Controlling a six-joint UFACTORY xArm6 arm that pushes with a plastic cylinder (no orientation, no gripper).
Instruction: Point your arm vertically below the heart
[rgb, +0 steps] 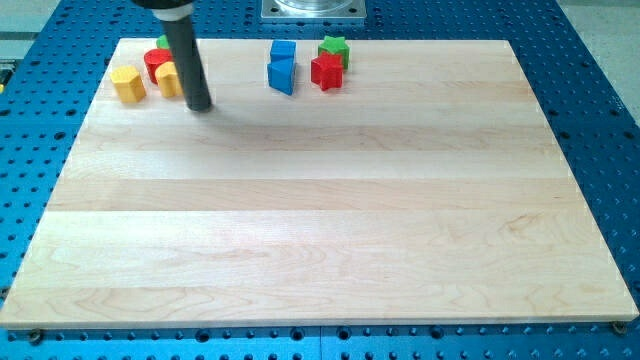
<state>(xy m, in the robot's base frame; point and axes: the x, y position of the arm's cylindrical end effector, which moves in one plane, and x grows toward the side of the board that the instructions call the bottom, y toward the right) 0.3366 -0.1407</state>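
My tip (200, 107) rests on the board near the view's top left, just right of and slightly below a cluster of blocks. A yellow block (167, 80) touches the rod's left side and is partly hidden by it. A red block (153, 62) sits behind it, and a green block (162, 43) peeks out at the board's top edge. Another yellow block (128, 85), with a hexagonal top, lies furthest left, well apart from the tip. The cluster's shapes are hard to make out.
Near the top centre are a blue cube (283, 51), a second blue block (282, 76), a green star (334, 47) and a red star (327, 72). The wooden board (320, 220) lies on a blue perforated table (600, 90).
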